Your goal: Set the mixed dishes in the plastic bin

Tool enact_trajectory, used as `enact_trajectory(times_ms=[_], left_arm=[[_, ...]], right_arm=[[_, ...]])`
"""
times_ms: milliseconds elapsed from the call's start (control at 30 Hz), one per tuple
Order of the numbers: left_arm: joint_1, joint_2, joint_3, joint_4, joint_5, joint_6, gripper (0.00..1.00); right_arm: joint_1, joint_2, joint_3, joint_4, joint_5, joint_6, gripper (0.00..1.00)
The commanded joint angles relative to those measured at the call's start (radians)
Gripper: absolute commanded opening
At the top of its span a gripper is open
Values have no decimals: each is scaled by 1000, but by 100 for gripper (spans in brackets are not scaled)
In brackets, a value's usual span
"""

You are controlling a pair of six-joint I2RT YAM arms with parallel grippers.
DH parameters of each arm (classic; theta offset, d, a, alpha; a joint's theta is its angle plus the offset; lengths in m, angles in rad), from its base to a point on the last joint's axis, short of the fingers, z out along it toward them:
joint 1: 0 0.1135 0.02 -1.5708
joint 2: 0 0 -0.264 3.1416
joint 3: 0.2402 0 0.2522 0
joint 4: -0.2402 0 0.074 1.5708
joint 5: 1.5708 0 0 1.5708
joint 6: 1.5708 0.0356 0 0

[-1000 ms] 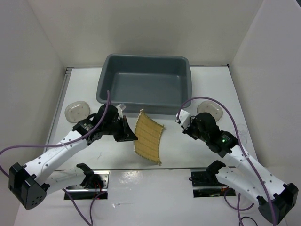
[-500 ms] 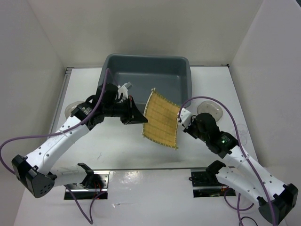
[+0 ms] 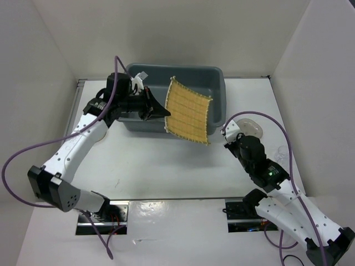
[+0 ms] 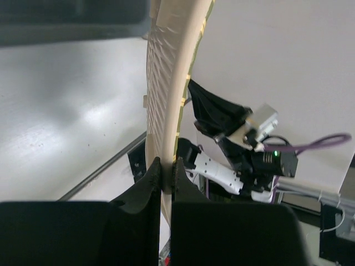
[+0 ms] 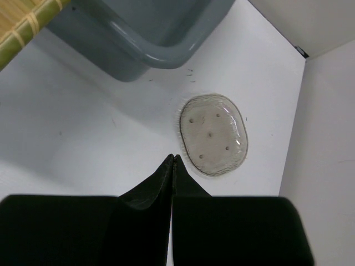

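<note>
The left gripper, clamped on the mat, has carried it from frame centre up over the bin. Release is likely next. The right gripper is closed and empty.

My left arm stretches forward with the elbow bent and the wrist turned sideways. My left gripper has its jaws pinched on the edge of the woven mat, which stands up past my fingertips. My right arm sits half-folded, and my right gripper has its fingertips pressed together.

The mat is coarse woven fibre, the bin smooth grey plastic (faintly glossy)
</note>
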Motion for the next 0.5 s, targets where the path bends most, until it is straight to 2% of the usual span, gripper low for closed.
enact_trajectory(times_ms=[0, 167, 467], left_arm=[[50, 51, 89, 107, 97, 13, 4], [135, 204, 271, 81, 138, 45, 4], [186, 497, 546, 44, 204, 78, 4]], right_arm=[[-6, -12, -8, 79, 83, 39, 0], [-6, -21, -8, 88, 83, 39, 0], [-24, -40, -17, 88, 83, 30, 0]])
